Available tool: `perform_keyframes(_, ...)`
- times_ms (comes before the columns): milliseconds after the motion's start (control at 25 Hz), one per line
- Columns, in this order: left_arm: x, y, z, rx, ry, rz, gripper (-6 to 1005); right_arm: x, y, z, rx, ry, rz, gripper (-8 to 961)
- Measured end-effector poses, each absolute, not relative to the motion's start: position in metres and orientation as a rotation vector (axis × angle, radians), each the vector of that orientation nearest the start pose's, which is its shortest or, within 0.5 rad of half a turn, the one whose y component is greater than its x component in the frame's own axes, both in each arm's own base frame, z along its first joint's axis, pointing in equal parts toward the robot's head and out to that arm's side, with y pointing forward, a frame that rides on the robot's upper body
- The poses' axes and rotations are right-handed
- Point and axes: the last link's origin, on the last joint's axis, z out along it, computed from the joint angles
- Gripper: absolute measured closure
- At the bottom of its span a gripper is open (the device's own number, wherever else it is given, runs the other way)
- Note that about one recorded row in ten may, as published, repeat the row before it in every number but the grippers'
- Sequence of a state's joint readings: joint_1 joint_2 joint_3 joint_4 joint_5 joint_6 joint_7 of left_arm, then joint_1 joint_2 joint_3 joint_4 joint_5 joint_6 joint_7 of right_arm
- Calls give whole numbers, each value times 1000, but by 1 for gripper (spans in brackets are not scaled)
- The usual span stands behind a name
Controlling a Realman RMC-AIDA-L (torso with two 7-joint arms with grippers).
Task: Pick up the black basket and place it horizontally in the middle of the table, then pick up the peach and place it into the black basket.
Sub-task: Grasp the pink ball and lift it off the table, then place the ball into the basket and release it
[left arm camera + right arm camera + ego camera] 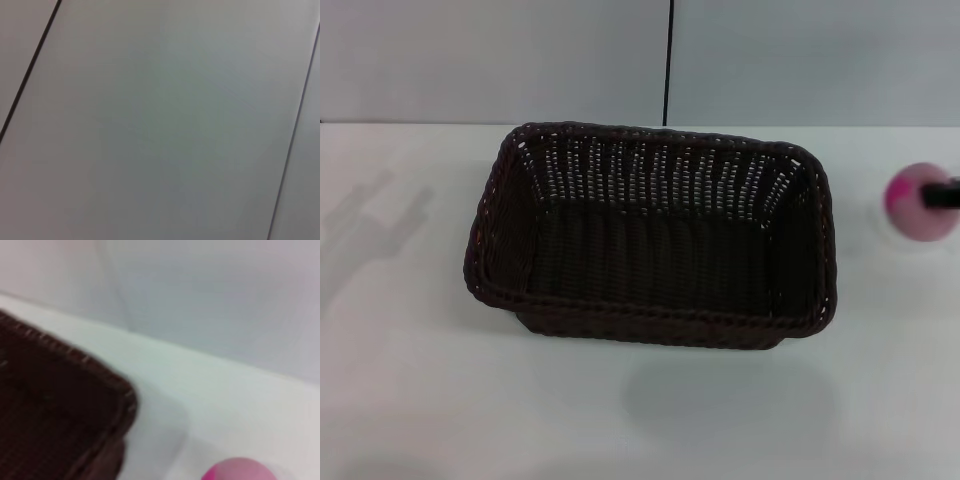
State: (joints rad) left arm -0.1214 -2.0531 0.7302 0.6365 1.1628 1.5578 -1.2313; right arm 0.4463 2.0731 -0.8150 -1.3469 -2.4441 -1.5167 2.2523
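The black basket (650, 235) stands lengthwise across the middle of the white table (420, 380), open side up and empty. The peach (915, 203), pale pink with a magenta blotch, is held by my right gripper above the table, to the basket's right, near the picture's edge. A dark part of my right gripper (942, 195) reaches in from the right edge, in front of the peach. The right wrist view shows a corner of the basket (60, 410) and the top of the peach (240, 471). My left gripper is out of view.
A pale wall with a dark vertical seam (669, 60) runs behind the table. A faint shadow (370, 225) lies on the table's left side. The left wrist view shows only wall panels (160, 120).
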Motion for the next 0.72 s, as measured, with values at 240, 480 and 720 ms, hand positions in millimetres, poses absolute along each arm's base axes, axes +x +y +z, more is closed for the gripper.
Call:
perform_keyframes(240, -338, 256, 95, -1856, -657, -1179, 297, 230, 332, 127, -2355, 984, 117, 806)
perform_keyframes(480, -338, 256, 94, -1858, -657, -1179, 297, 168, 330, 119, -2549, 762, 324, 832)
perform_keyframes(720, -339, 254, 93, -1854, -663, -1176, 297, 133, 355, 66, -2714, 686, 382, 853)
